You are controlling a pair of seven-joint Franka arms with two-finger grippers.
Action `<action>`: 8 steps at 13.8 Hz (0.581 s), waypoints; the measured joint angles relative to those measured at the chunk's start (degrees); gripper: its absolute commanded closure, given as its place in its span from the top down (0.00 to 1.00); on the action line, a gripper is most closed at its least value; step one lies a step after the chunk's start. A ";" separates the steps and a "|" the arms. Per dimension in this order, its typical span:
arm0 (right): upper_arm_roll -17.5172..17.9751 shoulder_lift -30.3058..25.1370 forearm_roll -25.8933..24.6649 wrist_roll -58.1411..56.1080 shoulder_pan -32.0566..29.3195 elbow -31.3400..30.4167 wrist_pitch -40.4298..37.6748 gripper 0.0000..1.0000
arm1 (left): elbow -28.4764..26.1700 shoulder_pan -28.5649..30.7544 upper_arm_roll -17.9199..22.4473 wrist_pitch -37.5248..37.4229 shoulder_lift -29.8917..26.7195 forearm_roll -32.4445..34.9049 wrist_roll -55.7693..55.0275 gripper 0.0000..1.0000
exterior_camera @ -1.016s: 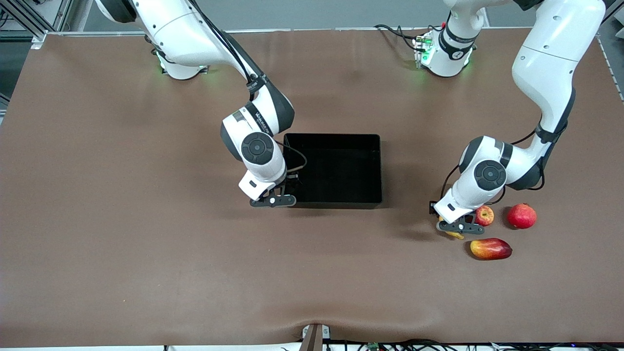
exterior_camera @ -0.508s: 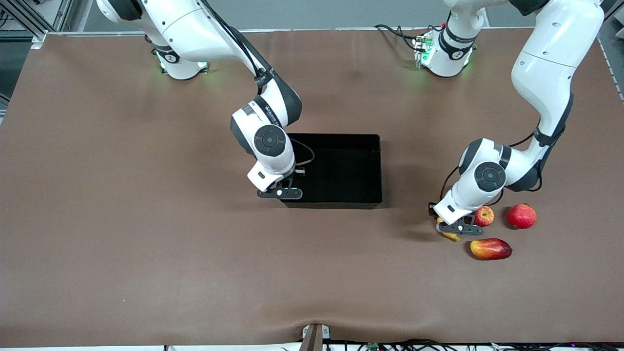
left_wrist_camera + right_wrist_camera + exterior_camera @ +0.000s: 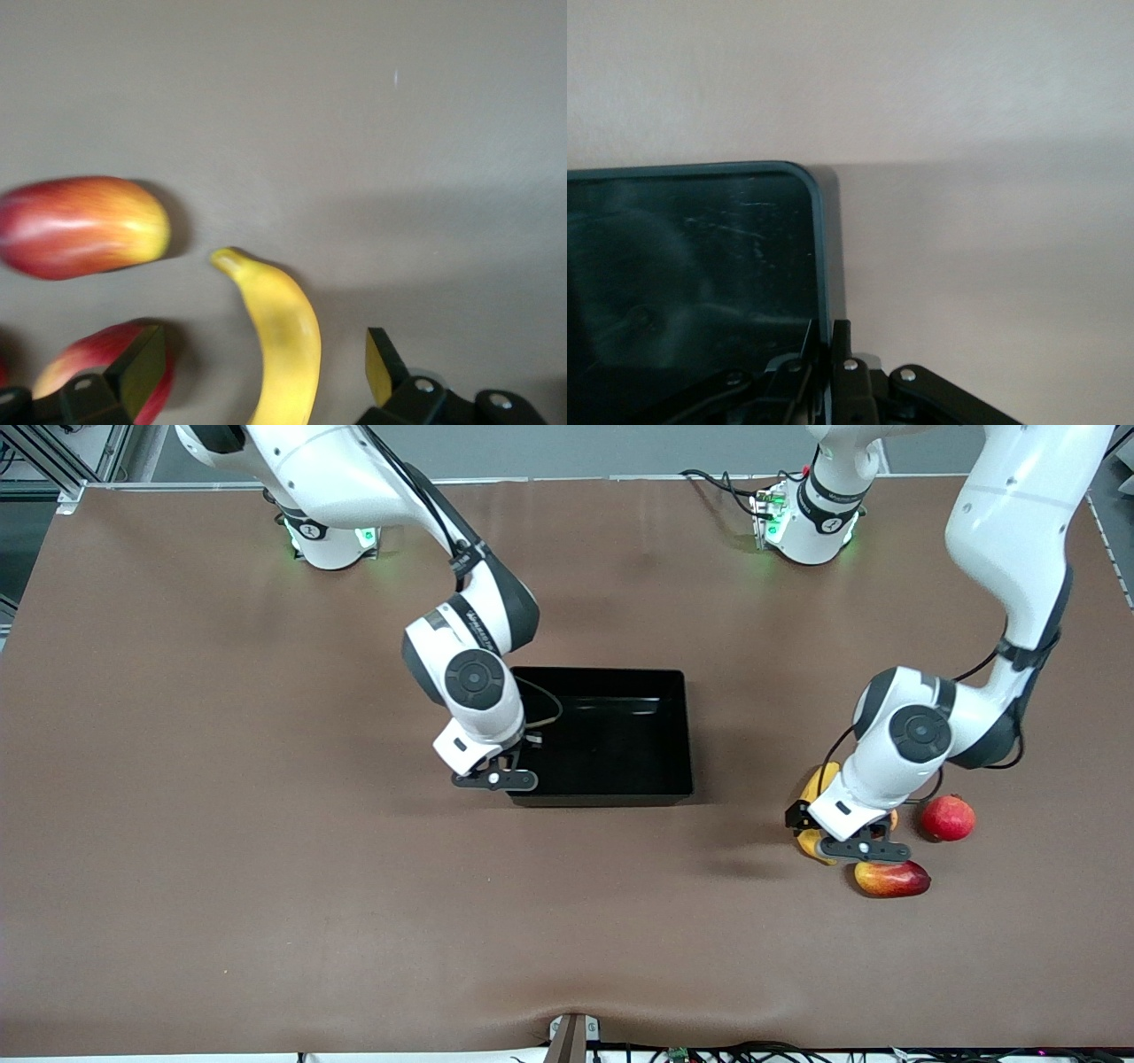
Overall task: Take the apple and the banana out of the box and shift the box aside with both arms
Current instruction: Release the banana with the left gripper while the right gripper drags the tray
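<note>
1. I have the right gripper [image 3: 496,780] clamped on the box [image 3: 620,779] wall at the right arm's end; its jaws pinch the rim, ready to drag.
2. The left gripper [image 3: 864,852] hangs with jaws wide over the banana [image 3: 282,332], which lies free on the table [image 3: 266,868] beside the apple [image 3: 102,376] and mango [image 3: 892,878]. I judge all the fruits are out, so only the move remains.
3. The box looks empty, glossy black, low-walled, mid-table, well apart from the fruit.
</note>
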 measured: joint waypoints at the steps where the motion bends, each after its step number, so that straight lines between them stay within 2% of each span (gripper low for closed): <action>1: -0.13 -1.58 0.33 -2.01 -2.12 0.15 -2.48 0.00 | 1.73 0.00 -0.31 -4.25 -2.26 -1.18 0.00 1.00; 5: -0.91 -8.91 4.64 -20.48 -16.81 0.23 -16.41 0.00 | 11.91 0.05 -0.56 -24.41 -8.98 -2.88 0.04 1.00; 8: -1.20 -11.93 4.70 -33.57 -28.98 -0.35 -22.80 0.00 | 18.49 0.03 -1.07 -37.05 -12.08 -6.90 0.12 1.00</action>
